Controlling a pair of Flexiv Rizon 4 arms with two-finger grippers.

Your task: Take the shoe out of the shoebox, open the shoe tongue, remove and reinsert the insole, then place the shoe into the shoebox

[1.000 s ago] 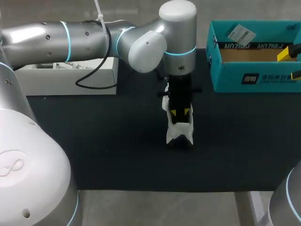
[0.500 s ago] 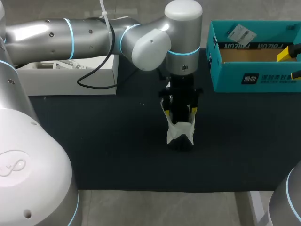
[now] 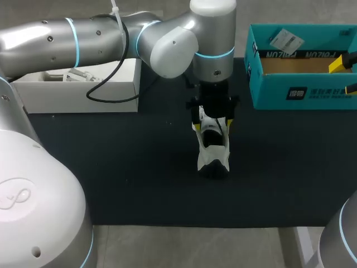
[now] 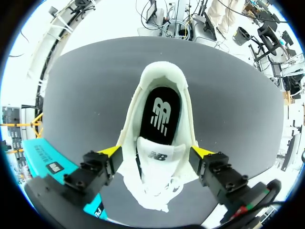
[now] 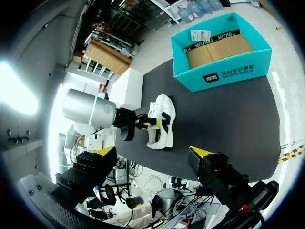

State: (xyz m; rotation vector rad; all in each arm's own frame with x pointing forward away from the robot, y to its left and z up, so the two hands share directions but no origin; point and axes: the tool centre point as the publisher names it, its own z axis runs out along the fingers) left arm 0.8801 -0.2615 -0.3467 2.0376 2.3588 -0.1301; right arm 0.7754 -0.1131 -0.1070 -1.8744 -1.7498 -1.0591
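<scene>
One shoe, white, stood near the middle of the black tabletop, with its opening upward and its heel end toward the near edge. One insole, black, lay flat inside the shoe and carried one white logo. One smaller dark logo marked the tongue. The tongue sat at the end of the opening nearest the left jaws.

Left jaws: spread wide, gripping nothing. The shoe lay between the two fingers, with one yellow fingertip just beside each side wall, level with the tongue. The left wrist view did not show whether the tips touched the walls. In the head view these jaws hung directly above the laced half of the shoe. The left arm carried them, entering from the left side and extending past the middle.

One shoebox, teal and open at the top, stood at the far right of the tabletop, well apart from the shoe. It bore three markings:
- one white tag on the rear flap;
- one band of dark print along the inner rear wall;
- one dark label with white characters on the front wall.

One white box stood at the far left of the tabletop.

Right jaws: spread wide, with nothing between the two fingers, each with a yellow fingertip. They were well apart from the shoe. The right wrist view took in the shoe, the shoebox and the left arm together from a distance.
</scene>
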